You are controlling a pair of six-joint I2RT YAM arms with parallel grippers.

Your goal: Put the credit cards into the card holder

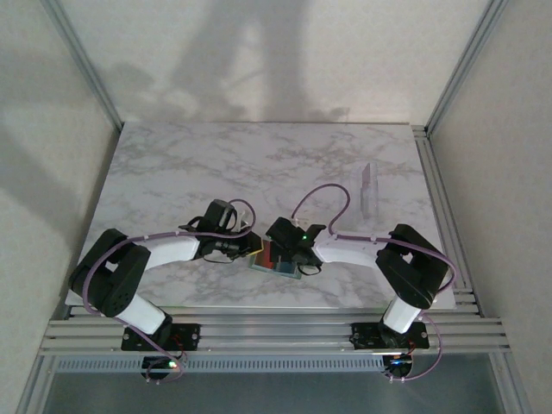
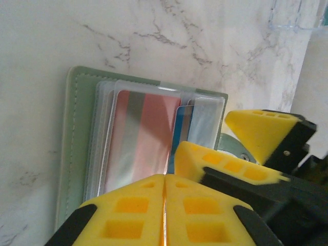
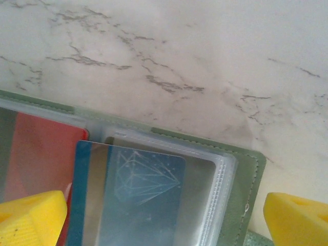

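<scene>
Stitched green card holder [image 3: 251, 179] (glossy blue card [image 3: 138, 205]): left gripper [image 2: 164, 192] pressed together, right gripper [image 3: 164, 218] spread wide.

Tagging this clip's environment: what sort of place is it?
Probably a lab robot cell, not a home or shop: marble-pattern tabletop, aluminium rail frame, plain white wall panels enclosing it.
</scene>
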